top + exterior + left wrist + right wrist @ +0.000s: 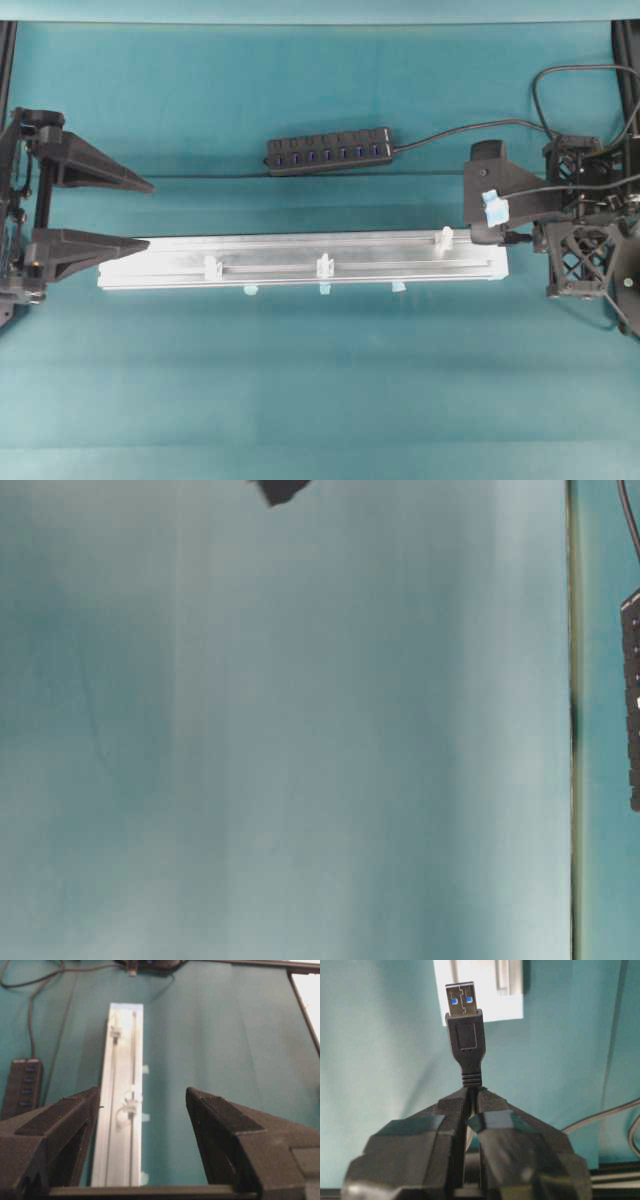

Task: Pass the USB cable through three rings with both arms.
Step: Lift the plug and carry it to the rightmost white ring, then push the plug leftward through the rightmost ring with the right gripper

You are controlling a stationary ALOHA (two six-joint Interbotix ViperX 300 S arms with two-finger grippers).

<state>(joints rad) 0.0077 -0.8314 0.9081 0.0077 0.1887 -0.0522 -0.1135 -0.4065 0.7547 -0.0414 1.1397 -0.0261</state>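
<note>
My right gripper (487, 232) is shut on the USB cable just behind its black plug (464, 1030). In the right wrist view the gripper (474, 1091) holds the plug with its silver tip (462, 1000) pointing at the near end of the rail (480, 990). Three translucent-white rings stand on the silver rail (280, 250): one on the left (212, 268), one in the middle (324, 266) and one on the right (444, 238). My left gripper (148, 213) is open and empty at the rail's left end. It also shows wide open in the left wrist view (142, 1092), with the nearest ring (131, 1105) some way ahead.
A long black multi-port hub (330, 150) lies behind the rail, and its cord (470, 128) runs off to the right. It also shows in the left wrist view (25, 1085). Small blue tape tabs (324, 289) line the rail's front edge. Loose black cords (560, 75) loop at the back right.
</note>
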